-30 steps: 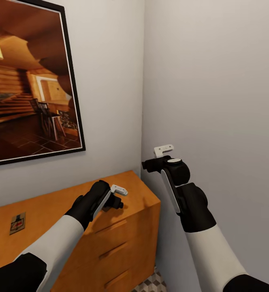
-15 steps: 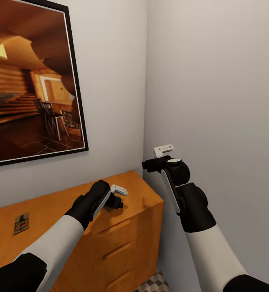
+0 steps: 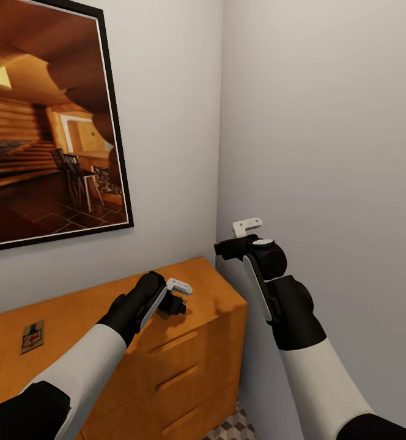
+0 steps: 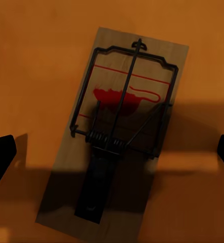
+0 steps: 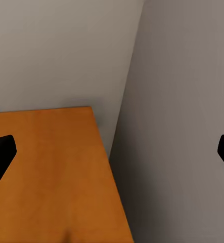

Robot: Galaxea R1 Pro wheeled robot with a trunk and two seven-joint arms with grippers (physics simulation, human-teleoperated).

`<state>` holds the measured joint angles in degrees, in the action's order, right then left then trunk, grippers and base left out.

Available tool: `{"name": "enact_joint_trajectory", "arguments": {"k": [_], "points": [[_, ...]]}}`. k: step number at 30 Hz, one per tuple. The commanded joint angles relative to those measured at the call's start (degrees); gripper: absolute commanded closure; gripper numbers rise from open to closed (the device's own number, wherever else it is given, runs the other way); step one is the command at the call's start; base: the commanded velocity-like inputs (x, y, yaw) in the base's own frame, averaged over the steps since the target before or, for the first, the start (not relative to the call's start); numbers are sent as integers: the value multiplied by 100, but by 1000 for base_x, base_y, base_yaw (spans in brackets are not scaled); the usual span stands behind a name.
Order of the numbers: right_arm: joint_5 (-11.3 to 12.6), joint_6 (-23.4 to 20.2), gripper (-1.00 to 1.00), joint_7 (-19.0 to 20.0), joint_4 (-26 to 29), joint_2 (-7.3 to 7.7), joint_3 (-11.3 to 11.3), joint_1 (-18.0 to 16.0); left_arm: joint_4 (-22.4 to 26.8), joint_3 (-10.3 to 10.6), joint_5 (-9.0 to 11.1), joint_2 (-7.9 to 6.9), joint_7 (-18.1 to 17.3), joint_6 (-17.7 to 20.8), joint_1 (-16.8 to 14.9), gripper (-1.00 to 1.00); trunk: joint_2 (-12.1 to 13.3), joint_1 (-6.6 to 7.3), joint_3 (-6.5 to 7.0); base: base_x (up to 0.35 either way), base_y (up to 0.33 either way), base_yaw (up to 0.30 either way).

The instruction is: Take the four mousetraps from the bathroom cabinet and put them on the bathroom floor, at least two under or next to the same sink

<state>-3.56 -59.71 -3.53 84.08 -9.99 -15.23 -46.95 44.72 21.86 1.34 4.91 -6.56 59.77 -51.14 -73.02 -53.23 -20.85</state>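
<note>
The left gripper hovered, fingers spread, over a small brown wooden mousetrap lying flat on the orange-brown wooden cabinet. Another mousetrap lay well apart on that top. The right gripper, fingers spread, hung beside the grey wall.

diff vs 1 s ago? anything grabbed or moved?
Nothing grabbed or released. The whole head view slid slightly rightward between the earliest frame and now, which is camera motion, not objects moving. The left gripper stays open above a mousetrap on the cabinet top; the right gripper stays open near the wall corner. The other mousetrap lies untouched on the top.
</note>
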Motion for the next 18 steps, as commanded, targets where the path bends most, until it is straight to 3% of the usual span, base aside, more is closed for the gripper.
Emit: {"name": "enact_joint_trajectory", "arguments": {"k": [1,15,16,17,18], "points": [[-38,-29,-100,2,3,-1,-6,-6,-17,8,-42,-2,-3,23,-1,-100,-4,-1,-9,0,0,0],[-76,-29,-100,2,3,-1,-5,-3,-61,-29,84,-39,-39,23,-1,-100,-4,-1,-9,0,0,0],[-76,-29,-100,2,3,-1,-6,-4,-63,-29,114,-56,-58,23,-1,-100,-4,-1,-9,0,0,0],[-81,-29,-100,2,3,-1,-6,-5,-43,-28,322,-226,-252,23,-1,-100,-4,-1,-9,0,0,0],[-80,-29,-100,2,3,-1,-6,-6,-38,-27,359,-265,-294,23,-1,-100,-4,-1,-9,0,0,0]]}}
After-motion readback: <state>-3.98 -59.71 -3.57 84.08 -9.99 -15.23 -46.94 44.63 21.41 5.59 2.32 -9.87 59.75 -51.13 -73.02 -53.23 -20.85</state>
